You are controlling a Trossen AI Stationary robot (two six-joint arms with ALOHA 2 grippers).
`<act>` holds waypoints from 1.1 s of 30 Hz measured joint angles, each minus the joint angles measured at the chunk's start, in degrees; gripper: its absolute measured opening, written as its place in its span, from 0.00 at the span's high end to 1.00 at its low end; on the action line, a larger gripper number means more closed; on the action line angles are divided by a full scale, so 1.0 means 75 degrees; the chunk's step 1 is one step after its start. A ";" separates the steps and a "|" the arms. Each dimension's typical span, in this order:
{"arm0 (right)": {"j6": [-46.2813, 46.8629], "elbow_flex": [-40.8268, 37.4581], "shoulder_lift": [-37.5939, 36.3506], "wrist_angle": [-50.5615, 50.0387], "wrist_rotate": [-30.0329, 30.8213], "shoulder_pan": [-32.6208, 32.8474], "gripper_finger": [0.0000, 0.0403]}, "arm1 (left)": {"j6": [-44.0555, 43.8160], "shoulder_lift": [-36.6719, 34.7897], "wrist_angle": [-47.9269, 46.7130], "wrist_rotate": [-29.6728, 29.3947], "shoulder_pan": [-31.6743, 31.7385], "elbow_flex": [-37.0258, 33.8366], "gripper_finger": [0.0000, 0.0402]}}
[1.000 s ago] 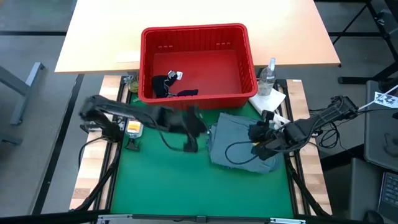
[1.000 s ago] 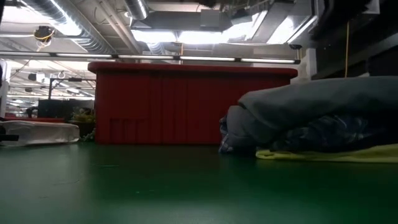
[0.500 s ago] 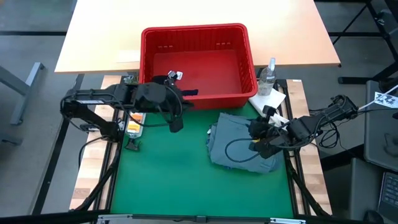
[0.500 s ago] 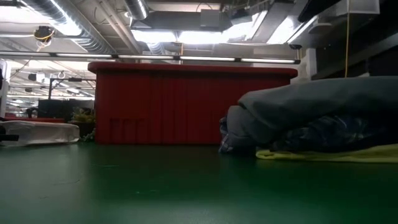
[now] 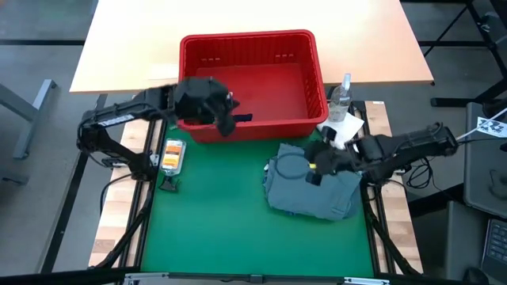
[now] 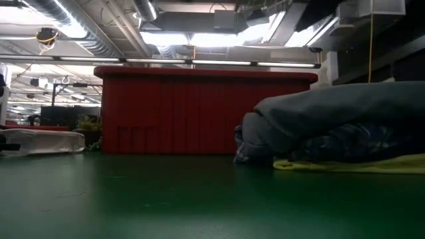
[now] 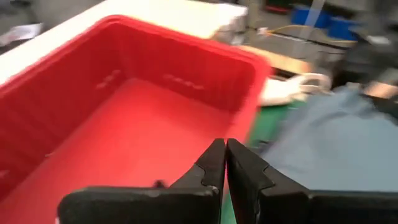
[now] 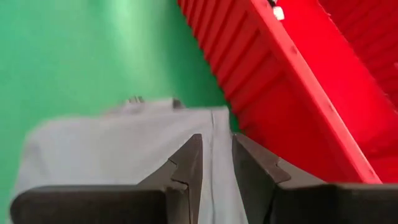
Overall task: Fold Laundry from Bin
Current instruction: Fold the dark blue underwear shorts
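My left gripper (image 7: 222, 163), fingers pressed together and empty, hangs over the near left corner of the one red slotted plastic bin (image 5: 305, 79). My right gripper (image 8: 214, 163), slightly parted and empty, hovers above one stack of three soft folded garments (image 5: 313, 194), grey-blue on top.

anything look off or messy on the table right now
Nothing stands out. The folded grey-blue garment tops a neat stack on the green mat, and the red bin sits upright and square behind it.

Green mat (image 5: 214, 229) lies open left of the folded pile (image 5: 309, 186); red bin (image 5: 252, 39) walls off the far edge.
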 joint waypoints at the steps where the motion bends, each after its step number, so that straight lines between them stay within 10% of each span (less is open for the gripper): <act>1: -0.0173 0.0000 0.0000 0.0244 -0.0213 -0.0195 0.78 | 0.0078 0.0019 0.0002 0.0029 0.0263 0.0000 0.96; 18: -0.2952 0.0000 0.0232 0.2995 0.0335 -0.1726 0.78 | 0.2177 0.1450 -0.0234 0.0120 0.3684 0.0003 0.59; 33: -0.1784 0.0000 0.1013 0.3141 -0.0412 -0.1708 0.78 | 0.2297 0.4014 -0.0376 0.0750 0.5084 0.0003 0.56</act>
